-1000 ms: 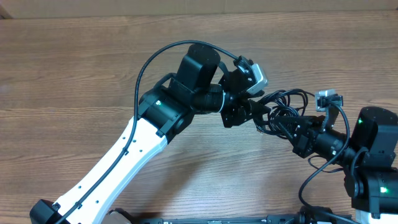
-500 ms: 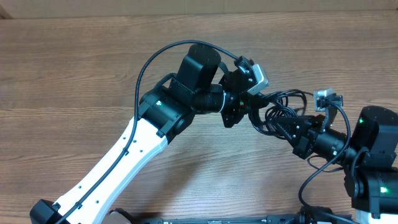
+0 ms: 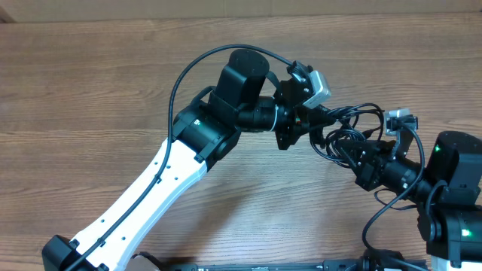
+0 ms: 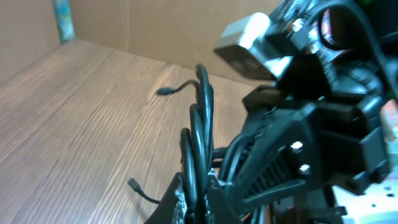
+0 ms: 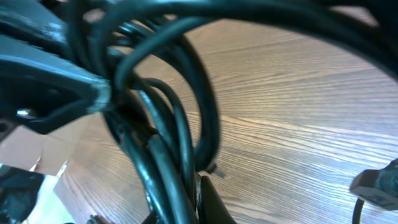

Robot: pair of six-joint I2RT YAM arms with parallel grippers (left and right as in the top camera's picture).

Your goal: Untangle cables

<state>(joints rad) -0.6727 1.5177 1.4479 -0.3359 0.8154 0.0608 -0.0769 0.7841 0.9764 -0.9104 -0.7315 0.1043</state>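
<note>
The cables (image 3: 348,128) are held as a knotted bundle between the two arms, above the table (image 3: 90,90). The left gripper (image 3: 310,126) and right gripper (image 3: 349,153) each have their jaws pinching strands of it. Recommended: separate slowly along the cord line, confirming that loops slacken rather than cinch.

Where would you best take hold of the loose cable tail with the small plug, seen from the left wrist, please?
Grip the cable tail on the thin cord just behind its plug, coming from the open table side. It juts clear of the bundled cables, so fingers should fit around it there.
</note>
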